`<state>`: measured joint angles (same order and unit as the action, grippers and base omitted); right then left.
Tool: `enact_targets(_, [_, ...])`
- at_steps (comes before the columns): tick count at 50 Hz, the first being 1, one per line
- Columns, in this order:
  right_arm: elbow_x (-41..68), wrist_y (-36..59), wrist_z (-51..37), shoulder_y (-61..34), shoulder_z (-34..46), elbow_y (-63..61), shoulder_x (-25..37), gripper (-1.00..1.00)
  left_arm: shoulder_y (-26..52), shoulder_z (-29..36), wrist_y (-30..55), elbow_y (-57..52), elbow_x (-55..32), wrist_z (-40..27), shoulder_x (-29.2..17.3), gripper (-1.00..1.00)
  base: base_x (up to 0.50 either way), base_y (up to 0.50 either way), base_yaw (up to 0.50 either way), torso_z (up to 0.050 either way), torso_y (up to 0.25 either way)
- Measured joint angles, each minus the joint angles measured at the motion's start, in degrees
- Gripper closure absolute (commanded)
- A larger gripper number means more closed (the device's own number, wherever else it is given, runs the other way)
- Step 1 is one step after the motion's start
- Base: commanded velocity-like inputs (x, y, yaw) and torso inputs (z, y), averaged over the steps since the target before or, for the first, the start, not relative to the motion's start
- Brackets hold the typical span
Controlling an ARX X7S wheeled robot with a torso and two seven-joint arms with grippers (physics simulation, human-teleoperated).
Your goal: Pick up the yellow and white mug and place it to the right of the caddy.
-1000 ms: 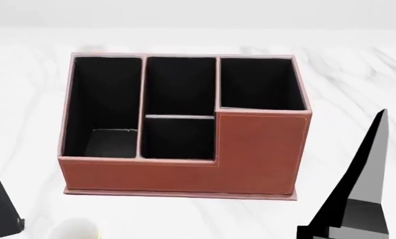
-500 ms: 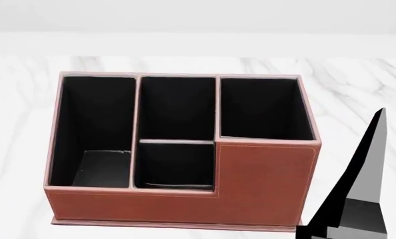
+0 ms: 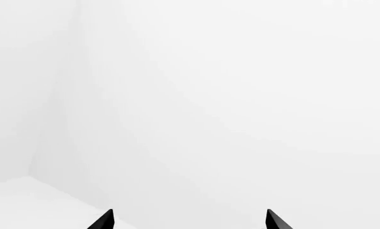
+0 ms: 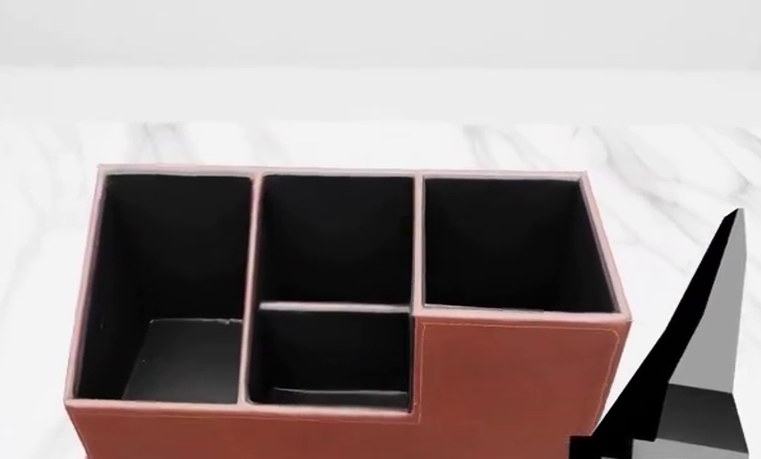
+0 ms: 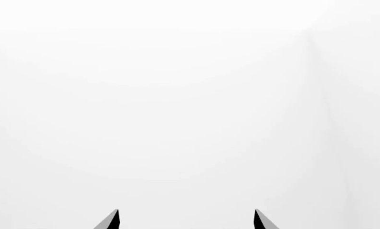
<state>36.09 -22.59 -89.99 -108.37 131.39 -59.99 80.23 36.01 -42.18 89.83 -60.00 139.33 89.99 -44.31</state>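
Head view shows only the caddy (image 4: 342,316) with 4 compartments; the mug is out of sight, so its direction cannot be told. Both wrist views show the left gripper (image 3: 188,220) and right gripper (image 5: 185,219) spread, holding nothing.

The large reddish-brown, leather-look rectangular caddy (image 4: 509,382) stands upright on the white marbled table (image 4: 686,172), filling most of the head view, its lower front cut off by the frame edge. It has pale stitched edges and four black-lined compartments: a long one at the left, two in the middle, one behind the other, and a taller corner section at the right. The mug is out of sight.
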Motion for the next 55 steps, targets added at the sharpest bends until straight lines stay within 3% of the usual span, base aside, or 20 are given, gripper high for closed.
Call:
enact_targets(32, [0.6,3.6,0.0,2.2,-3.0,0.0,1.2,-1.00,0.3,0.3,0.0,0.0,-0.2,0.0,0.3,-1.00,0.08,0.00,0.00,0.000,0.001])
enact_targets(44, [5.9,11.4,0.0,-16.6,16.8,0.0,-0.2,-1.00,0.1,-0.6,0.1,0.0,-1.0,0.0,0.7,-1.00,0.00,0.00,0.00,0.000,0.000])
enact_targets(55, [12.0,14.5,0.0,-19.6,23.9,0.0,-5.8,-1.00,0.2,-0.6,0.1,0.0,-1.4,0.0,1.1,-1.00,0.00,0.00,0.00,0.000,0.000])
